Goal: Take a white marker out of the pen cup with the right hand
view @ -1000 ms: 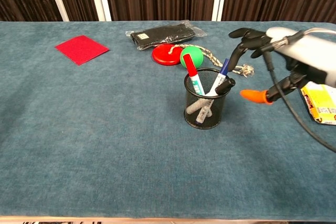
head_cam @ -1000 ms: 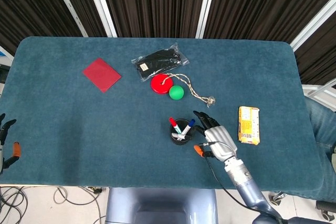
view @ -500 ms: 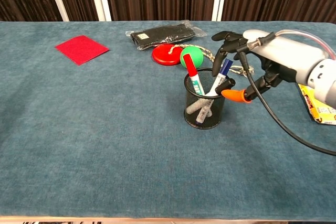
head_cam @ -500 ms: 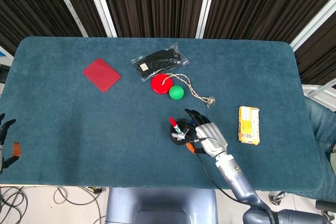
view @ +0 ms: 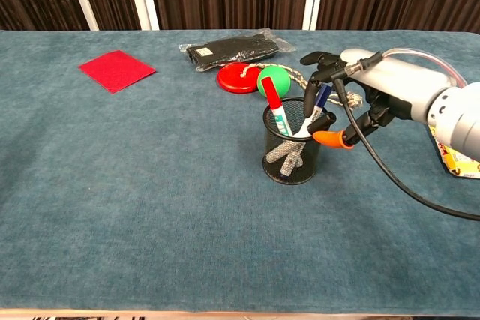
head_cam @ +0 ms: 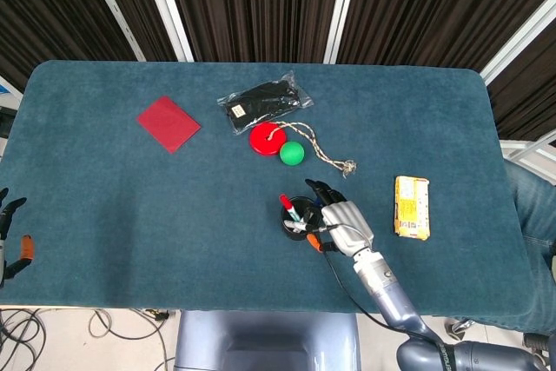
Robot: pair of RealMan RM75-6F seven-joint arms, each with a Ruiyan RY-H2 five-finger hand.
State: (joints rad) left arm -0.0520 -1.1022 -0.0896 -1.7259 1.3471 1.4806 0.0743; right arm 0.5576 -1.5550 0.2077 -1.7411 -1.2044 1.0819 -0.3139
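A black mesh pen cup (view: 291,148) (head_cam: 298,223) stands near the front middle of the blue table. It holds a white marker with a red cap (view: 275,112), one with a blue cap (view: 322,98) and one with a black cap (view: 316,121). My right hand (view: 364,86) (head_cam: 340,218) is at the cup's right rim. Its dark fingers (view: 321,60) curl over the blue-capped marker and its orange thumb tip (view: 328,139) sits just below the black-capped one. I see no marker clamped. My left hand (head_cam: 10,234) hangs off the front left edge, fingers apart.
Behind the cup lie a green ball (view: 274,79), a red disc (view: 238,78) with a rope (head_cam: 330,158), and a black bag in clear wrap (view: 232,48). A red square (view: 117,70) is at the far left. A yellow packet (head_cam: 412,206) lies to the right.
My right hand has moved left from beside the cup until its fingers reach over the blue-capped marker and the thumb nears the rim. The markers and the left hand have not moved.
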